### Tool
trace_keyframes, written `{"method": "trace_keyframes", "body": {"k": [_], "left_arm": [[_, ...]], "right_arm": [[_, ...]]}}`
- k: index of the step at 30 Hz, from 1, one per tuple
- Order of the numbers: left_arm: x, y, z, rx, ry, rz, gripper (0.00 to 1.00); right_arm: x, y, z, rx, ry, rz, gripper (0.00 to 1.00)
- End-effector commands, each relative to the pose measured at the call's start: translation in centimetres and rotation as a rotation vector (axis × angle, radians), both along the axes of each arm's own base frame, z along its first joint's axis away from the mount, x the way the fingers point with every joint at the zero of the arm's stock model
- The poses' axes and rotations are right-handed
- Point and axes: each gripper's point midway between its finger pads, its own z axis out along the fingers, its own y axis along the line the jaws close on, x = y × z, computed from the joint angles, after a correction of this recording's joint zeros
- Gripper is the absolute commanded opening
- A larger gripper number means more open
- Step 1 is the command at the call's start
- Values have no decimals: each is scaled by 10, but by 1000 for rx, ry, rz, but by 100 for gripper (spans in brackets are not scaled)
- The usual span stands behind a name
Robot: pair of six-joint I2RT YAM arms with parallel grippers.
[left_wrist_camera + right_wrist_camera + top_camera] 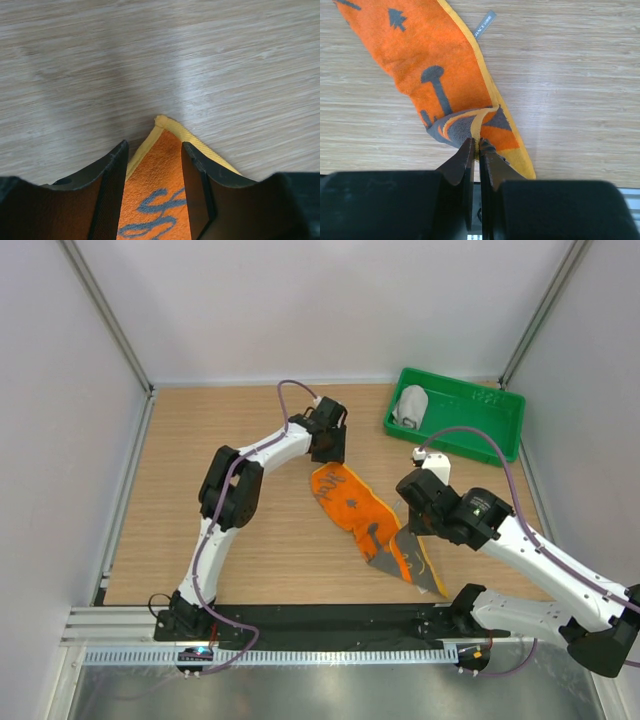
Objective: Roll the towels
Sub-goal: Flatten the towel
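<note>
Bright, even overhead light in all three views, no harsh glare.
Top view: flat white light, small soft shadows under the arms on the bench [185, 440], walls slightly washed out, straight lines lean a little at the frame edges. Left wrist view: broad pale sheen on the wood at centre right, dim shadow patch at left, grain soft and smeared, the left gripper [154, 152] close, dark and underexposed. Right wrist view: orange towel [435, 65] sharp and saturated, weave and label crisp, faint sheen on the wood at right, the right gripper [479, 146] a near-black mass along the bottom, detail lost.
</note>
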Motion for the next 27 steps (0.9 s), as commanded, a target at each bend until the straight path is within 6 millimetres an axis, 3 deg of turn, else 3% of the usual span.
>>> {"method": "trace_keyframes", "body": {"k": [1, 6, 10, 18, 22, 24, 26, 27], "left_arm": [[3, 9, 3, 63, -9, 8, 48], [-1, 7, -4, 87, 1, -15, 41], [-3, 1, -4, 88, -1, -33, 24], [0, 1, 12, 94, -32, -18, 6], [2, 8, 32, 116, -60, -2, 0], [3, 14, 55, 121, -97, 13, 0], [-3, 25, 65, 145, -110, 25, 0], [-5, 29, 91, 129, -151, 33, 0]], "right_arm": [[1, 0, 6, 24, -27, -10, 1], [2, 0, 6, 27, -31, -9, 1], [2, 2, 5, 24, -26, -8, 1], [1, 1, 4, 28, -24, -14, 1], [4, -2, 9, 10, -39, -15, 1], [6, -5, 17, 0, -58, -17, 1], [10, -8, 26, -12, -89, -24, 1], [12, -7, 35, -1, -109, -25, 1]]}}
